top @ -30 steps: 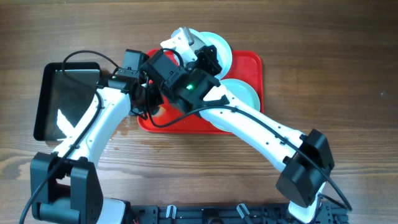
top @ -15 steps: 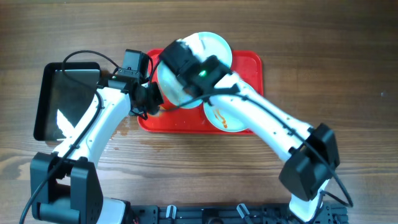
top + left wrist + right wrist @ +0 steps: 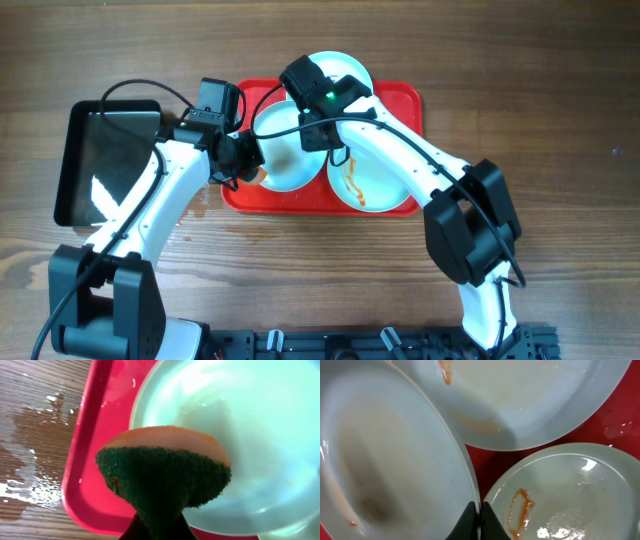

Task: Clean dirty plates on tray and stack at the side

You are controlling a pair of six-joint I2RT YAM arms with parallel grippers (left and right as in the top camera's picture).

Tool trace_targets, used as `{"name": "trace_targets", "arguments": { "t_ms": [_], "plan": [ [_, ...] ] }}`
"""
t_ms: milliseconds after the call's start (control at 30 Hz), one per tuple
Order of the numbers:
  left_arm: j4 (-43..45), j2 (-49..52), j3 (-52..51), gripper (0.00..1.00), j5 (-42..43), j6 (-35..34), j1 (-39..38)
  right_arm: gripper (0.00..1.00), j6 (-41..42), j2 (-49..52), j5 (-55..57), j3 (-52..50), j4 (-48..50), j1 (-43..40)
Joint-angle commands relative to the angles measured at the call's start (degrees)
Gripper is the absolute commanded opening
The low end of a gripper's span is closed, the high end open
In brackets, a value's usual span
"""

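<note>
Plates [image 3: 375,190], round and glossy, crowd the smooth red tray [image 3: 408,105]

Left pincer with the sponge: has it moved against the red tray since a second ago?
No. In the overhead view the left pincer, shut on the green and orange sponge, stays over the left edge of the red rectangular plastic tray.

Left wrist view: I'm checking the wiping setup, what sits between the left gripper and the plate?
A sponge, green scouring side showing, clamped in the left gripper over the plate; the left wrist view shows it.
</note>
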Motion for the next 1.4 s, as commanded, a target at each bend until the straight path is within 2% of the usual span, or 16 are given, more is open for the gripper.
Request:
{"name": "trace_targets", "arguments": {
  "t_ms": [0, 167, 433, 833, 967, 1100, 1367],
  "plan": [
    [2.1, -0.5, -1.1, 0.04, 2.7, 1.0, -0.7, 0.04, 3.4, 2.7, -3.2, -0.1, 1.0, 0.1],
    [8.0, 0.4, -6.2, 0.04, 3.0, -4.0, -3.1, 0.04, 3.4, 3.6, -6.1, -0.1, 1.3, 0.1],
    [16.1, 3.2, -9.9, 0.04, 1.6, -5.6, -5.2, 0.04, 3.3, 3.6, -7.6, -0.1, -0.1, 0.1],
    [16.9, 6.1, -9.9, 0.04, -5.4, -5.2, -5.3, 0.04, 3.2, 8.3, -9.5, -0.1, 0.4, 0.0],
    [13.3, 6.5, -9.9, 0.04, -15.1, -4.7, -5.2, 0.04, 3.1, 8.3, -9.5, -0.1, 0.7, 0.0],
    [13.5, 6.5, -9.9, 0.04, -16.4, 1.1, -5.2, 0.04, 3.1, 8.3, -9.5, -0.1, 1.1, 0.0],
    [13.2, 6.5, -9.9, 0.04, -22.3, 1.9, -5.2, 0.04, 3.0, 11.1, -9.5, -1.8, 2.4, 0.1]
  ]
}}
